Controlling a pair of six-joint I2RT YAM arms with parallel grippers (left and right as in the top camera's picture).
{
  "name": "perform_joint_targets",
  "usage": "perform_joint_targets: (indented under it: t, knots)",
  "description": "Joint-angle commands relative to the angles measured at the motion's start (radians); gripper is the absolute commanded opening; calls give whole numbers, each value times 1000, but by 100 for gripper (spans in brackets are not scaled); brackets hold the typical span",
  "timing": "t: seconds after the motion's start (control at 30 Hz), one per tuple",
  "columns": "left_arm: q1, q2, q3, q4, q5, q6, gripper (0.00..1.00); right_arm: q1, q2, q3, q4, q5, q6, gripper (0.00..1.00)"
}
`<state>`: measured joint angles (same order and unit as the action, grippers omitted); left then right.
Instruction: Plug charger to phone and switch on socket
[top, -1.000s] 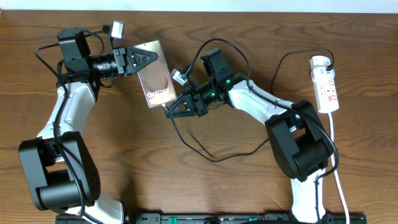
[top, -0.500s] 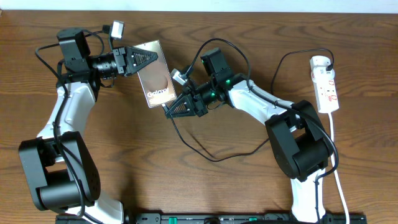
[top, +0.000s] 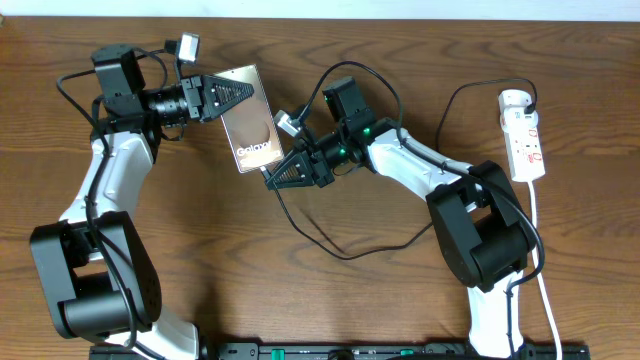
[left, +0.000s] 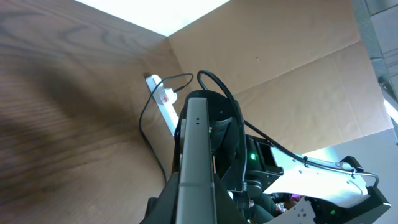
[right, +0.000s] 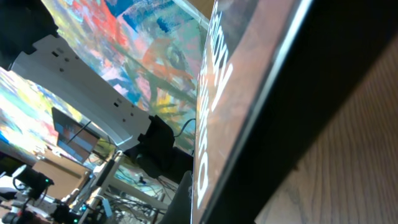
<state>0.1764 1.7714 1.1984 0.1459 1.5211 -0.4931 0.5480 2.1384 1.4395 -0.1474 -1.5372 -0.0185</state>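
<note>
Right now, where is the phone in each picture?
Overhead: the phone is upper middle, tilted, between the two arms.
Left wrist: the phone is bottom centre, edge-on, a grey upright strip.
Right wrist: the phone fills the right side, its lettering showing.
Shared landmark: the socket, far right overhead, left of centre in the left wrist view; the right wrist view misses it.

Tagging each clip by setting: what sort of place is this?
Probably a robotics lab bench: a left arm and right arm at a wooden table, with plain brown panels at its edge.
</note>
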Motion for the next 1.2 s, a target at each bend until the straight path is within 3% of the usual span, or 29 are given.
perform_joint_targets:
  t: [0.0, 0.43, 0.87, 1.17]
  knots:
    - [-1, -2, 0, 18, 49, 3, 7, -8, -8, 5, 54, -21, 72, 1]
    - [-1, -2, 0, 33, 23, 3, 7, -5, -8, 5, 318, 20, 324, 1]
    - [5, -2, 0, 54, 14, -2, 7, -4, -8, 5, 302, 28, 359, 1]
    - [94, -2, 0, 306, 15, -266, 7, -13, -8, 5, 262, 65, 359, 1]
